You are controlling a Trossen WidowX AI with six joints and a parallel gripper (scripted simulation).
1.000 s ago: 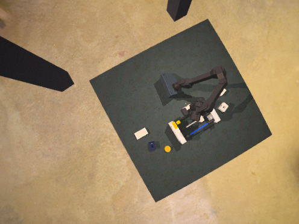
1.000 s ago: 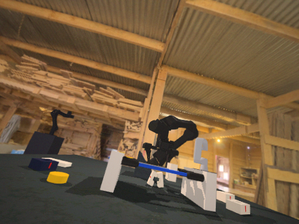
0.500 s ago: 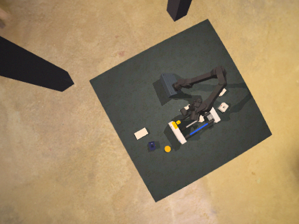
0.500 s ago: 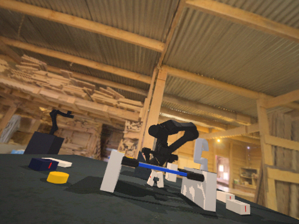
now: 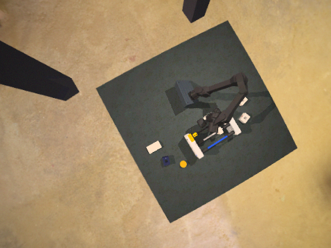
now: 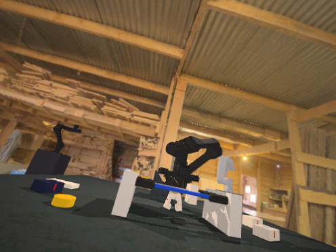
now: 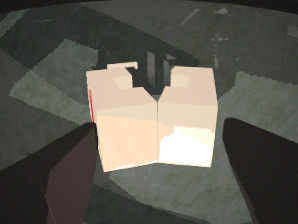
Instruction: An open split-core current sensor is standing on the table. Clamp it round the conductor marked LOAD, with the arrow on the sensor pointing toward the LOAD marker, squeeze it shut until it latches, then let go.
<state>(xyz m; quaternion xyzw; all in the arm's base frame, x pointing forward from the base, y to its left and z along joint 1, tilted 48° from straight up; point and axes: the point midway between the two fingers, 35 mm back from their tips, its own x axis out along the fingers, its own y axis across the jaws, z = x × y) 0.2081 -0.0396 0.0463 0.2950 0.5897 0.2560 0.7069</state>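
Note:
The open sensor (image 7: pixel 127 142) (image 6: pixel 168 200) is a cream-white hinged block, its two halves spread apart with the notched opening facing up in the wrist view. A red mark (image 7: pixel 91 105) shows on its left side; its arrow direction cannot be read. My gripper (image 7: pixel 161 129) is open, with one finger on each side of the sensor. The left finger is very near its left half; a gap remains on the right. The yellow LOAD marker (image 5: pixel 191 137) is on the rack's left end block (image 5: pixel 197 149). The arm hides most of the LOAD conductor and the sensor in the top view.
A blue conductor (image 5: pixel 217 142) (image 6: pixel 181 191) and a white conductor (image 5: pixel 209 136) run alongside. The right end block (image 5: pixel 235 127) (image 6: pixel 234 217) stands opposite. Beyond the rack are a yellow disc (image 5: pixel 183 164) (image 6: pixel 64 200), a navy block (image 5: pixel 165 159), a cream block (image 5: pixel 153 147) and white blocks (image 5: pixel 244 118) (image 6: pixel 266 232).

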